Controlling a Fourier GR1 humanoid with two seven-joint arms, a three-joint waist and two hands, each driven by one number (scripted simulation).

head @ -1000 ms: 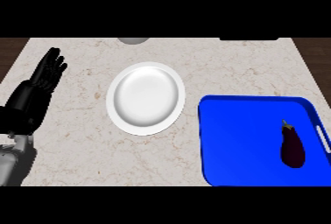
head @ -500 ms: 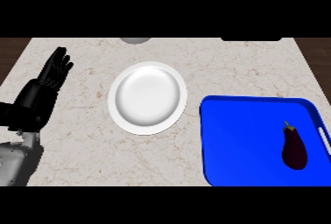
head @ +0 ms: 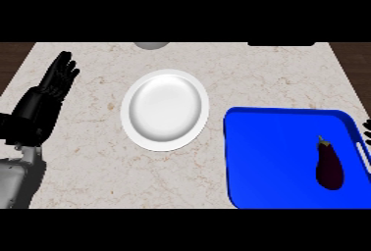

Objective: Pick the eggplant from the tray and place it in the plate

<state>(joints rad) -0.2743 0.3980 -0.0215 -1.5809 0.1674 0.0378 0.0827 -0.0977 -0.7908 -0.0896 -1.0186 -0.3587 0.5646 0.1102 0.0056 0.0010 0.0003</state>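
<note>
- The bench (head: pixel 94 147) has a pale, marbled top with faint brown veining.
- A white plate (head: pixel 165 109) lies near its middle.
- A blue tray (head: pixel 279 162) lies at the near right, just beside the plate.
- At the far edge sits a grey rounded thing (head: pixel 150 45), perhaps a bowl, mostly cut off.
</note>
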